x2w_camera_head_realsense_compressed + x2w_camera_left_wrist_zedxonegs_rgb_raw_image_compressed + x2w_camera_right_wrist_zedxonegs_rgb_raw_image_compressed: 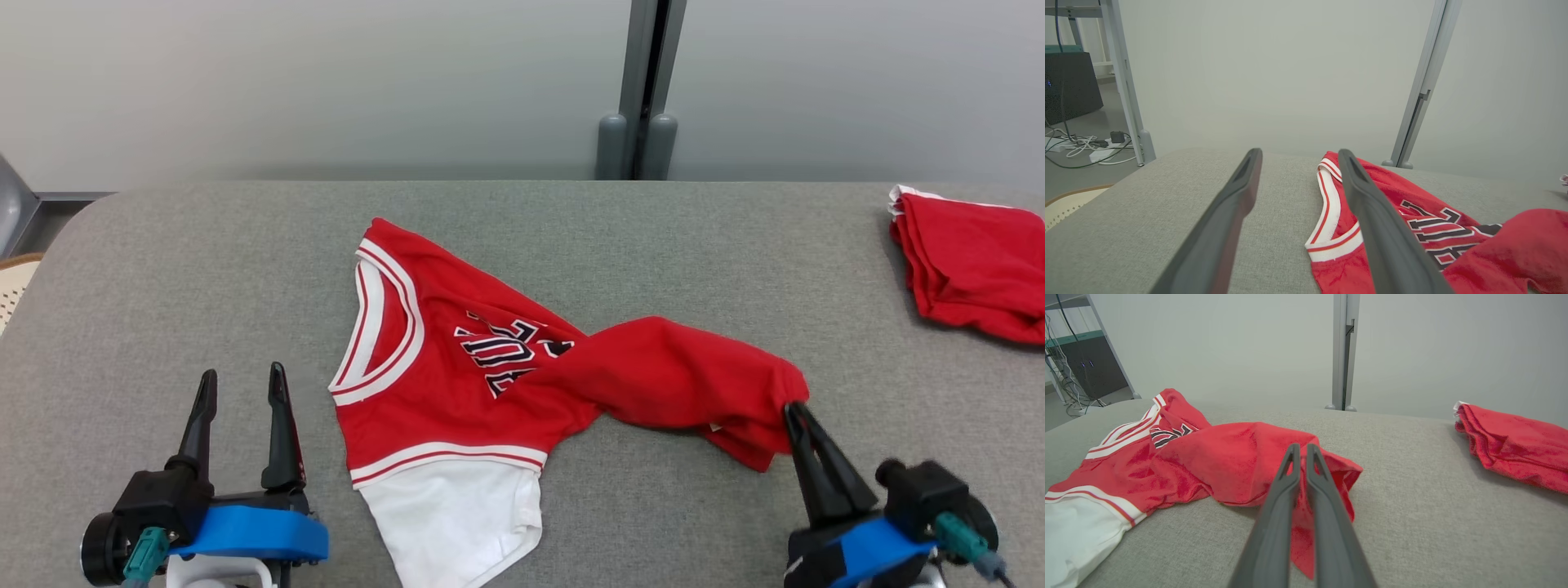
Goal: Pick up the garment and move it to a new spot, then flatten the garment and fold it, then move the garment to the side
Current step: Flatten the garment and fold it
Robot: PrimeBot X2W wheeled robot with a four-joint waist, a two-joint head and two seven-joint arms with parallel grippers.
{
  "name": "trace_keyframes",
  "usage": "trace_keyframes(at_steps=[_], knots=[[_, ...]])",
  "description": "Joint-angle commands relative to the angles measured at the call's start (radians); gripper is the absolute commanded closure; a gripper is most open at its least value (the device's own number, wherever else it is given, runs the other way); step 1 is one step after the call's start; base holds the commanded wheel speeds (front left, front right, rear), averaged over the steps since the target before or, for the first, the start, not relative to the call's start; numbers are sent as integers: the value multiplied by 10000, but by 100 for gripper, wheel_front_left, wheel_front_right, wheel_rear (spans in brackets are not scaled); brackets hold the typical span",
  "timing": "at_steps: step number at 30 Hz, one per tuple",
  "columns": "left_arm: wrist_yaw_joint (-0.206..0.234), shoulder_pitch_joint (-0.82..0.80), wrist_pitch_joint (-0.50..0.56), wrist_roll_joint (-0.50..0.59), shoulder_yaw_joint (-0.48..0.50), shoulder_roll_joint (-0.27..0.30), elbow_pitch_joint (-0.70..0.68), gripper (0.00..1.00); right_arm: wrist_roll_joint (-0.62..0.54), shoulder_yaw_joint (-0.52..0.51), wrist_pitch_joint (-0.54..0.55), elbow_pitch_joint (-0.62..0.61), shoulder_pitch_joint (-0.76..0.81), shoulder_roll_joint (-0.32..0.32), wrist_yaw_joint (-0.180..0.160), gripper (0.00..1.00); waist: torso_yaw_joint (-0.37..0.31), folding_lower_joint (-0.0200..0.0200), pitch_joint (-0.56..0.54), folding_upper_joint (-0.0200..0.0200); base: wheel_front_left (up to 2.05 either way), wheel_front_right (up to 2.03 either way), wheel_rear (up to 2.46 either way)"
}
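A red garment (pixel 457 392) with white trim, dark lettering and a white panel lies crumpled on the grey padded table (pixel 204 269). Its right end is bunched into a twisted lump. My right gripper (pixel 796 411) is shut on that bunched edge; in the right wrist view red cloth (pixel 1241 465) is pinched between the closed fingers (pixel 1274 522) of the right gripper (pixel 1300 451). My left gripper (pixel 241 384) stands open to the left of the neckline, touching nothing. In the left wrist view the garment (pixel 1412 220) lies right of the spread left gripper (pixel 1298 157).
A second red cloth (pixel 971 269) lies folded at the table's far right, also in the right wrist view (pixel 1515 449). A grey post (pixel 645 90) stands behind the table against a pale wall. Bare table surface stretches on the left and front right.
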Motion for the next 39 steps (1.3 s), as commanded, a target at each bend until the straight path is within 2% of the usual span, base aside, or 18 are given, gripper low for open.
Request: trace_keyframes(at_steps=[1,7,14,15,17,24,30,34,39], knots=[[-35,58,-47,26,35,-11,11,0,90,45,-53,-107,245,24,1,100,-69,0,-44,-1,0,0,0],[-78,88,-47,63,-7,-11,92,0,245,931,25,-851,2127,98,0,100,-295,0,-129,-1,0,0,0],[-123,7,-47,74,-126,-10,145,0,374,1760,378,-586,3081,-95,1,100,-404,0,-112,-1,0,0,0],[-131,3,-47,84,-127,-11,149,0,280,1806,333,-605,3072,-154,1,85,-413,0,-117,-1,0,0,0],[-140,3,-47,101,-101,-7,162,0,328,1758,279,-618,3088,-97,1,0,-436,0,-138,-1,0,0,0],[-139,1,-47,154,-57,-8,130,0,112,710,16,-1659,2385,-318,1,0,-416,0,-149,-1,0,0,0],[-153,-81,-46,170,22,-9,41,0,-160,16,195,-2042,1008,-679,1,0,-387,0,24,-1,0,0,0],[-163,-200,-47,182,-3,-10,24,0,-303,11,597,-1762,-55,-755,1,0,-301,0,182,-1,0,0,0],[-174,-355,-46,137,-90,-9,27,0,-382,203,991,-786,-995,-732,1,0,-95,0,365,-1,0,0,0]])
